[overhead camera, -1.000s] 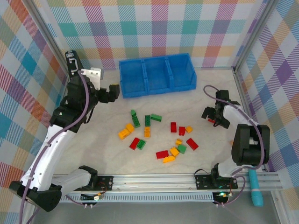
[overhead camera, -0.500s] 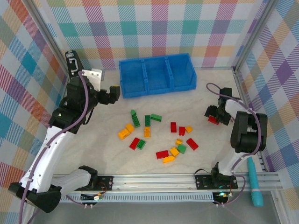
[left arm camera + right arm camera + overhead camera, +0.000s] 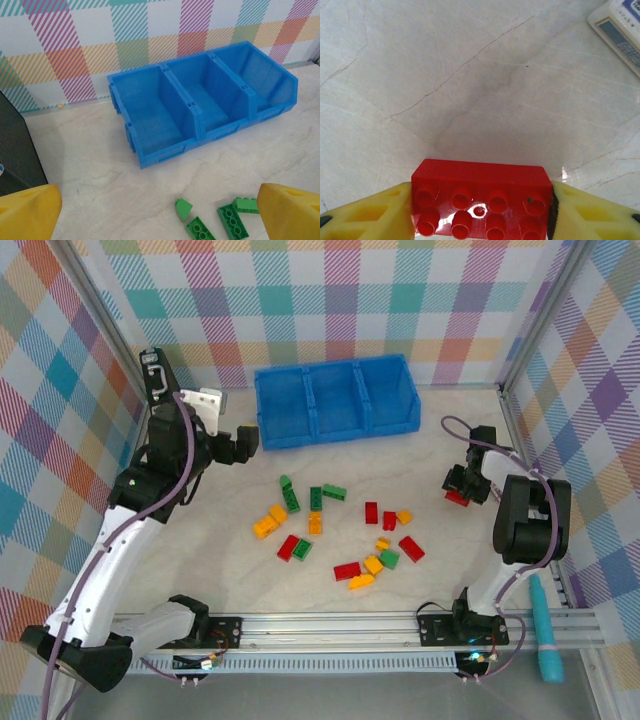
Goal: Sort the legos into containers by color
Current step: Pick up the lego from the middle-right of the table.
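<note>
Right gripper [image 3: 480,210] pinches the red brick [image 3: 480,175] by its two short ends, out on the table's right side, well apart from the blue bins [image 3: 165,152] at the far edge; it looks light, stiff and slick, while the left gripper [image 3: 160,210] hangs wide open.

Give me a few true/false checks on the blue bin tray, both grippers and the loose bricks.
1. All three compartments of the bright blue plastic bin tray are empty. True.
2. The right gripper grips a green brick. False: a red oblong eight-stud plastic brick sits between its yellow fingers, touching both.
3. The left gripper is open and holds nothing. True.
4. The loose plastic bricks are stacked in one tower. False: they lie scattered on the marbled tabletop.
</note>
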Available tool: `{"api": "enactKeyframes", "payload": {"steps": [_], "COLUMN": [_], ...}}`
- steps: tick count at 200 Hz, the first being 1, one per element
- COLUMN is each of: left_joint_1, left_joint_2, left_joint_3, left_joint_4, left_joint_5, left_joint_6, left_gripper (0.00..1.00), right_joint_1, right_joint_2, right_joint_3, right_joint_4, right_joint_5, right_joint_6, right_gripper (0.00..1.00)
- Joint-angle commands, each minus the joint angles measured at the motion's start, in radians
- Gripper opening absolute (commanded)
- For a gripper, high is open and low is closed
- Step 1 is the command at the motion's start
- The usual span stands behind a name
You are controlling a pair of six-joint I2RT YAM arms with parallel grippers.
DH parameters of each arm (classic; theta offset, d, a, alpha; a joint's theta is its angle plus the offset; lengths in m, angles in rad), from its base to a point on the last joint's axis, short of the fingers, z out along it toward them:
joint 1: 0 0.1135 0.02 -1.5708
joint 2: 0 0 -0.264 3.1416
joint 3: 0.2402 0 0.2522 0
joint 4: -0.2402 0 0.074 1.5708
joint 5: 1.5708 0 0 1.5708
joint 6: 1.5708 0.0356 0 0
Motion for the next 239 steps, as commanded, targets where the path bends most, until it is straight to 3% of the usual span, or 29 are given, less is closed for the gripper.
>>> {"api": "enactKeyframes", "payload": {"steps": [1, 25, 105, 157, 197, 239], "left_joint_1": [-0.002, 0.001, 0.005, 0.005, 0.007, 0.013], "left_joint_2": [0.004, 0.005, -0.008, -0.004, -0.015, -0.024], "left_joint_3": [0.020, 0.021, 0.017, 0.022, 0.010, 0.000], "left_joint_4": [-0.011, -0.011, -0.009, -0.011, -0.002, 0.007], "left_joint_5": [0.000, 0.003, -0.006, -0.003, -0.012, 0.002], "left_joint_6": [0.007, 0.008, 0.011, 0.012, 0.017, 0.019], "left_gripper": [1.00, 1.00, 1.00, 1.00, 1.00, 1.00], "right_joint_1": [-0.008, -0.008, -0.008, -0.009, -0.003, 0.104], "right_joint_2": [0.061, 0.056, 0.088, 0.090, 0.008, -0.042], "right_joint_3": [0.001, -0.013, 0.003, -0.003, 0.068, 0.341], "right_joint_4": [-0.033, -0.025, -0.019, -0.024, -0.082, -0.134], "right_joint_5": [-0.002, -0.004, -0.002, 0.005, -0.039, -0.061], "right_joint_6": [-0.011, -0.011, -0.014, -0.016, -0.023, -0.104], "right_gripper": [0.58, 0.69, 0.73, 0.54, 0.53, 0.53]}}
